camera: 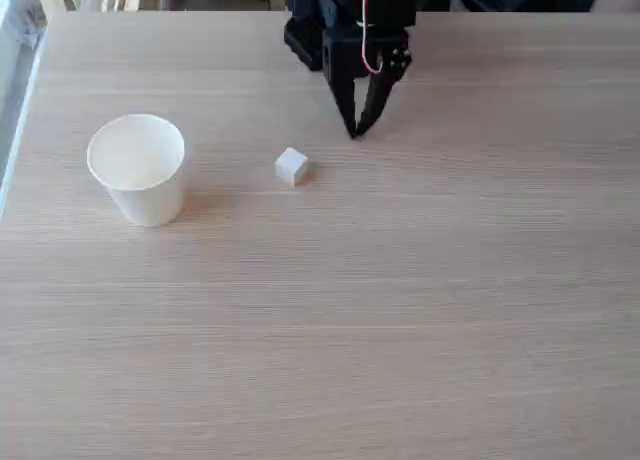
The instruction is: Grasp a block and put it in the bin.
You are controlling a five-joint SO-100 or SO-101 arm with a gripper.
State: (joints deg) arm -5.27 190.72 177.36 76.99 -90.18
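In the fixed view, the black gripper (354, 132) hangs at the upper centre of the frame, its fingers drawn together to a point and holding nothing. The white block (291, 166) lies on the wooden worktop (400, 310) just lower left of it, apart. The white bin (138, 168) stands upright at left.

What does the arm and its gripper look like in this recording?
The arm is black and blocky. The gripper has two black fingers tapering to a narrow point. A thin pink-red cable loops down the front of the wrist. No markings are readable.
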